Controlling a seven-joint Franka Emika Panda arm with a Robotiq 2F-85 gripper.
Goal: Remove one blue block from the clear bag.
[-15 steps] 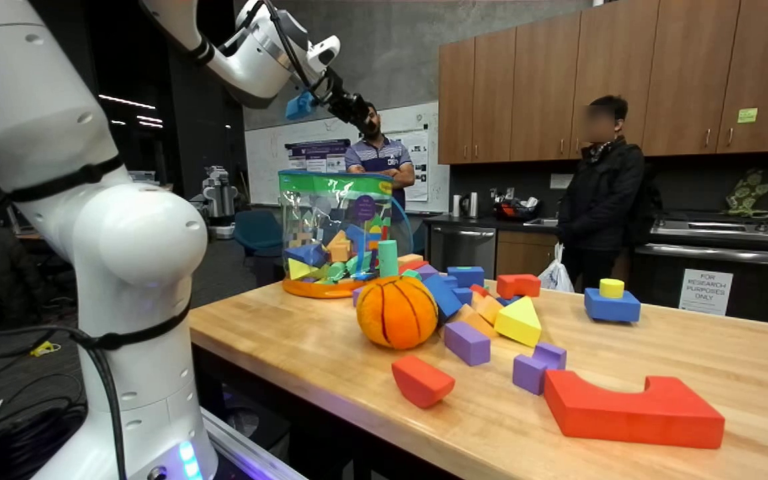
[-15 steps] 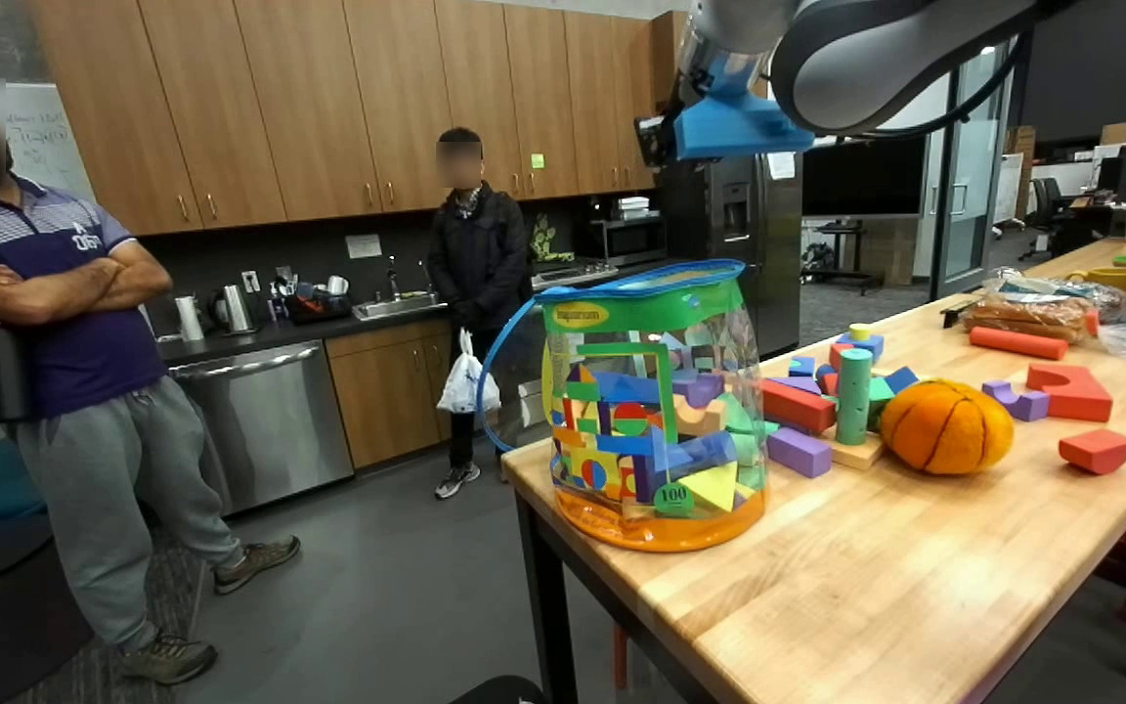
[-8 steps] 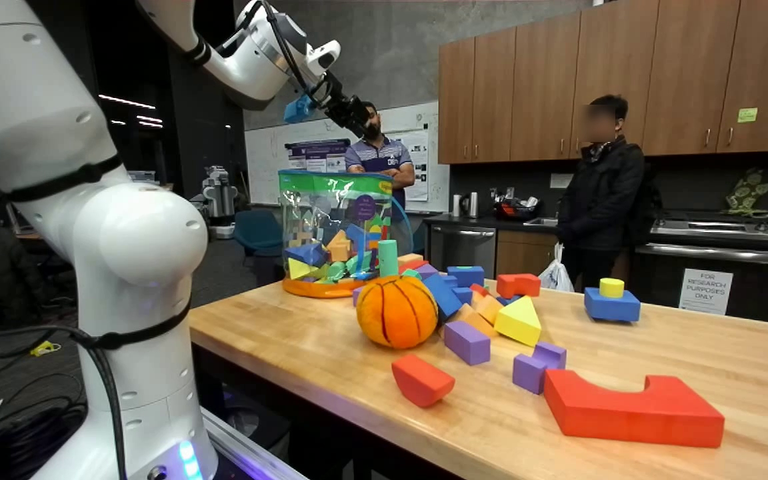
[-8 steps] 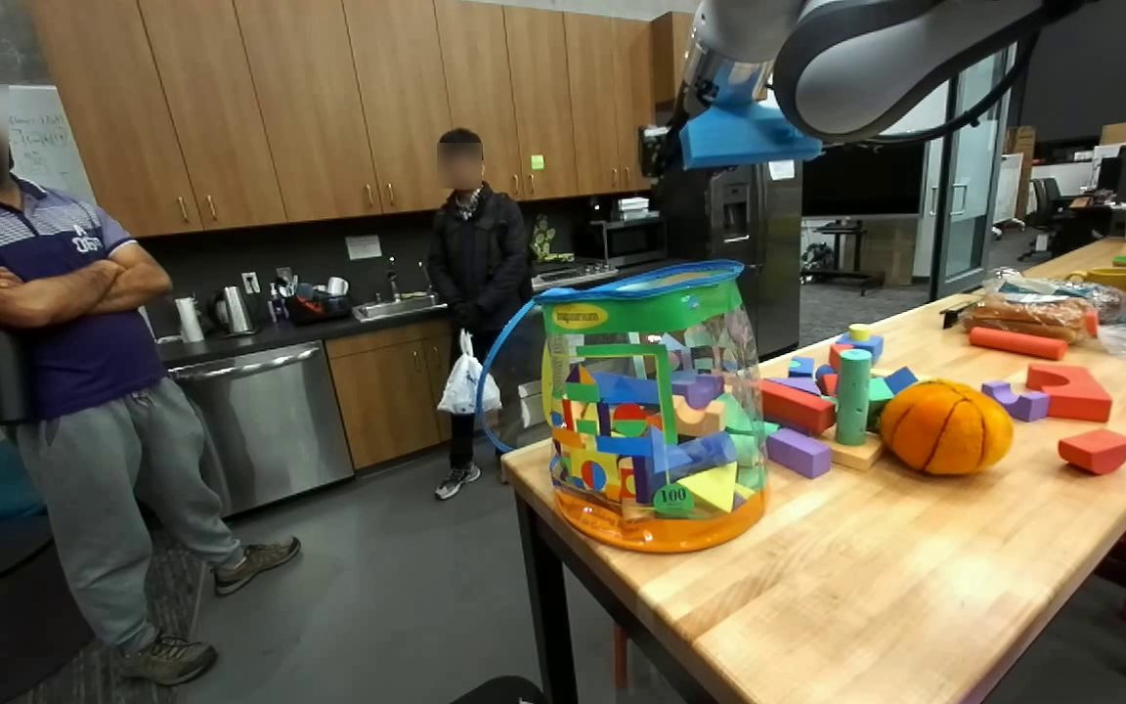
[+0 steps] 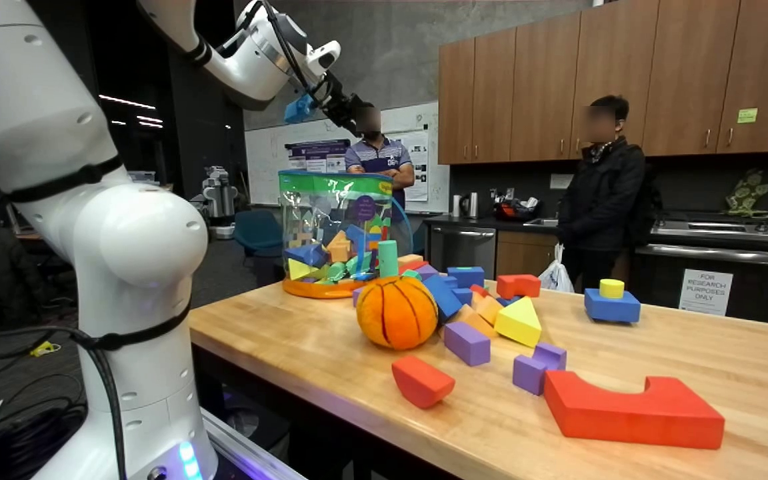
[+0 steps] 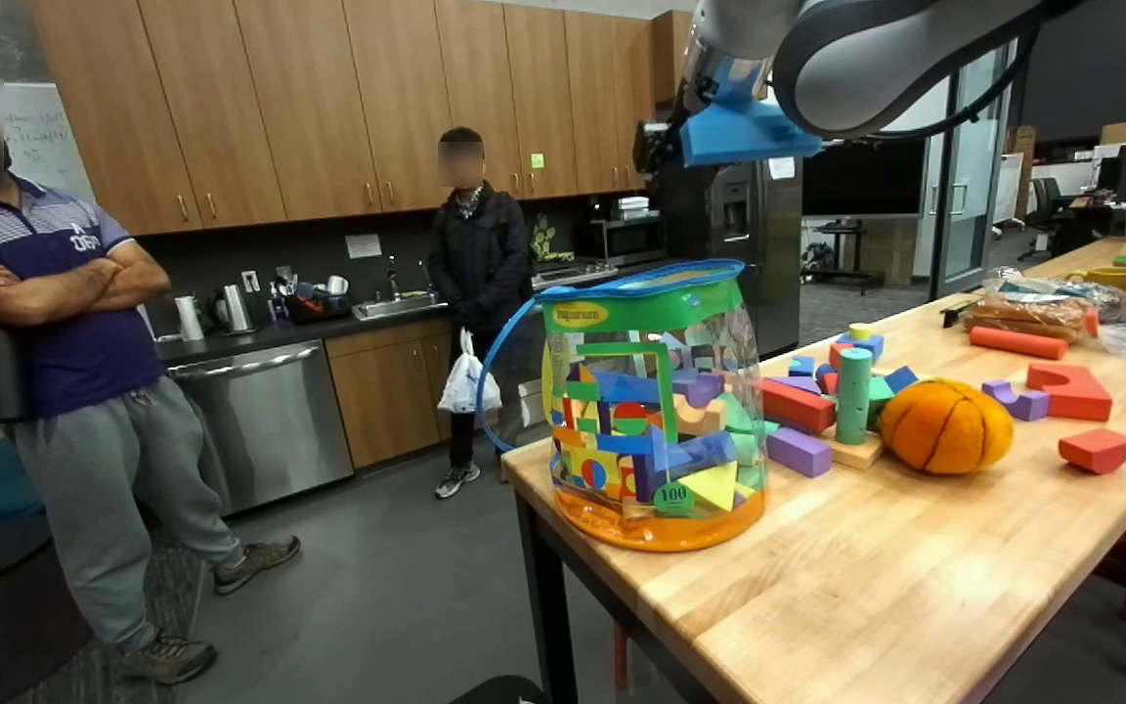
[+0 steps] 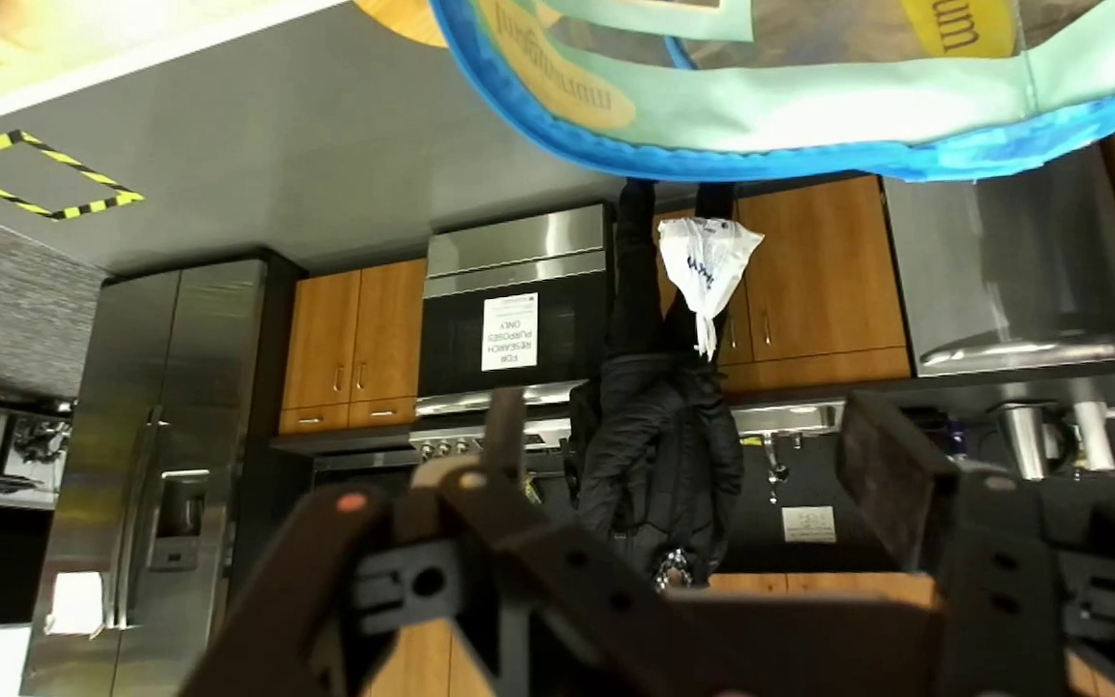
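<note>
The clear bag (image 5: 334, 183) stands upright on the table's end, its green top edge and blue rim facing up. Through its side several coloured blocks show, among them a blue block (image 5: 307, 255) near the bottom; in an exterior view a blue block (image 6: 705, 452) shows in there too. My gripper (image 7: 698, 445) is up in the air, above the level of the bag's rim, tilted forward. Its two dark fingers stand wide apart in the wrist view, and nothing is between them. The bag's blue rim crosses the top of that upside-down picture.
An orange ball (image 5: 397, 312) and loose blocks, blue ones (image 5: 442, 299) included, crowd the table beside the bag. A green cylinder (image 6: 853, 396) stands upright there. A blue handle loop (image 6: 493, 381) hangs off the bag. Two people stand beyond the table. A blue mount (image 6: 749, 134) sits on my wrist.
The jaws have spread wider over the last second. My wrist has shifted only slightly. Bag, ball and blocks have stayed where they were.
</note>
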